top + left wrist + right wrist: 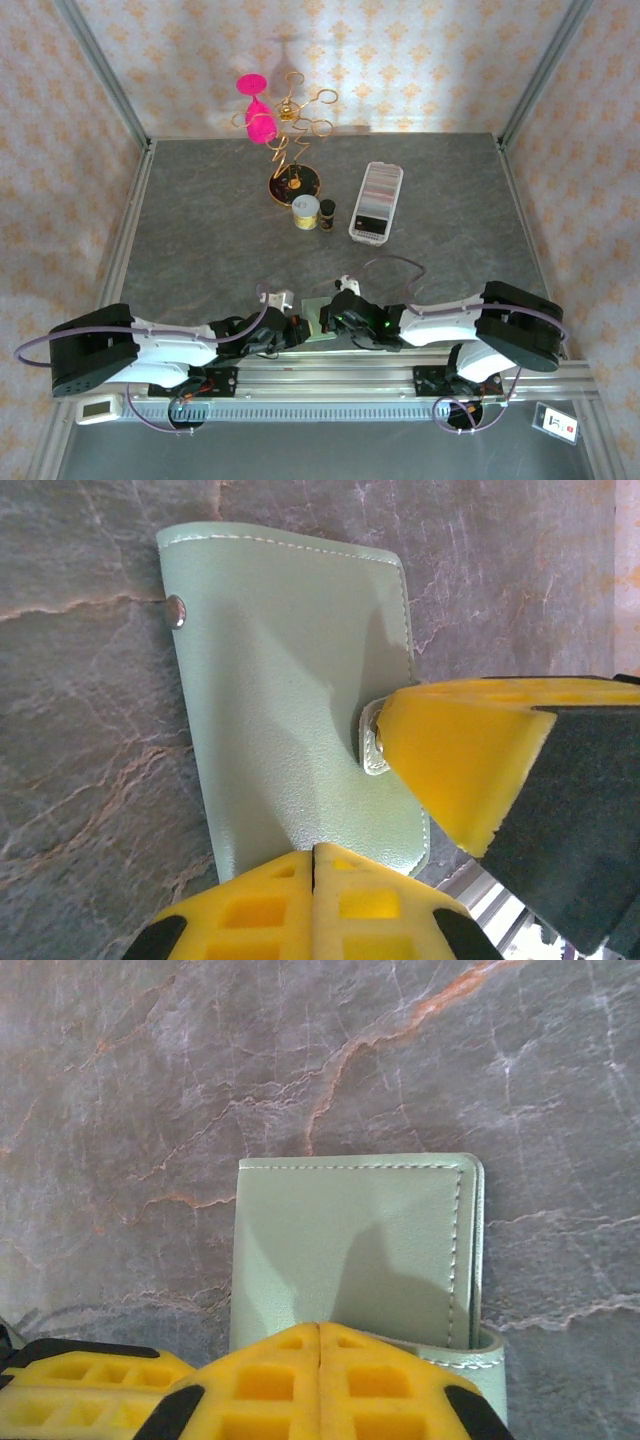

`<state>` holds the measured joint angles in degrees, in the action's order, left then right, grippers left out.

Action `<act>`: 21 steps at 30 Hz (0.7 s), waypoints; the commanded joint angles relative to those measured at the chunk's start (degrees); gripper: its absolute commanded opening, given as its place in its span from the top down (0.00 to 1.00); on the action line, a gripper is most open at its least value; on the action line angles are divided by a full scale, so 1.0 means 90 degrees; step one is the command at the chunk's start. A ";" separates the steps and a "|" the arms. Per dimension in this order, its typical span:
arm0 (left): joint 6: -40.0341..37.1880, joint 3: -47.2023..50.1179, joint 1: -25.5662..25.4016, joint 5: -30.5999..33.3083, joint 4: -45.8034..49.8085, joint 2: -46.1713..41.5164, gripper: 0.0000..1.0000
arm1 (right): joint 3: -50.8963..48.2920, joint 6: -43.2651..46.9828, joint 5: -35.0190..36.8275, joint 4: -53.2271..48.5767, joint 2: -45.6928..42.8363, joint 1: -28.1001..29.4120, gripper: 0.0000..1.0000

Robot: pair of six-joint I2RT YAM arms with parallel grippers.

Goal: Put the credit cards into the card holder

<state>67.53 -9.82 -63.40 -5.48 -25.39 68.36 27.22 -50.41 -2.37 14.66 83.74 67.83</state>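
Left gripper [313,865]: jaws pressed together, tips at the near edge of the card holder [290,670], which lies closed and flat just ahead
Right gripper [319,1338]: jaws likewise together, tips over the holder's snap-tab side
Credit cards [378,188]: packed in clear tray [357,230], well ahead of both grippers

We see the card holder [300,680], a sage-green wallet, folded shut and lying flat at the near edge of the grey worktop [80,780]. The credit cards [379,192] stand farther back, a packed row of pale and dark edges in a clear tray [366,238].
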 commanded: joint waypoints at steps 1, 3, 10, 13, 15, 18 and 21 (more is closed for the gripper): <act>0.0051 0.0105 -0.0036 0.0227 -0.0002 -0.0022 1.00 | -0.0453 -0.0254 0.0303 -0.2053 0.0615 0.0203 1.00; 0.0099 0.0105 -0.0036 0.0293 0.0058 -0.0006 1.00 | -0.0427 -0.0460 0.0447 -0.2296 0.0703 0.0391 1.00; 0.0026 -0.0106 -0.0034 0.0774 0.1058 -0.0899 1.00 | -0.0453 -0.0755 0.0492 -0.1606 0.0293 0.0480 1.00; 0.0040 -0.0194 -0.0028 0.1268 0.1918 -0.1629 1.00 | -0.0186 -0.0826 0.0741 -0.1287 -0.0013 0.0471 1.00; 0.0037 -0.0277 -0.0026 0.1610 0.2482 -0.2093 1.00 | 0.0026 -0.0839 0.0869 -0.1083 -0.0058 0.0476 1.00; -0.0081 -0.0474 -0.0017 0.1990 0.3172 -0.2741 0.92 | 0.0365 -0.0779 0.1059 -0.0835 -0.0047 0.0471 0.94; -0.0307 -0.0861 -0.0012 0.2411 0.3893 -0.3273 0.76 | 0.0803 -0.0532 0.1448 -0.0929 -0.0058 0.0473 0.83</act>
<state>66.74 -13.72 -63.40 9.45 -0.14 42.17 31.05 -56.55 5.78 9.98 82.89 71.77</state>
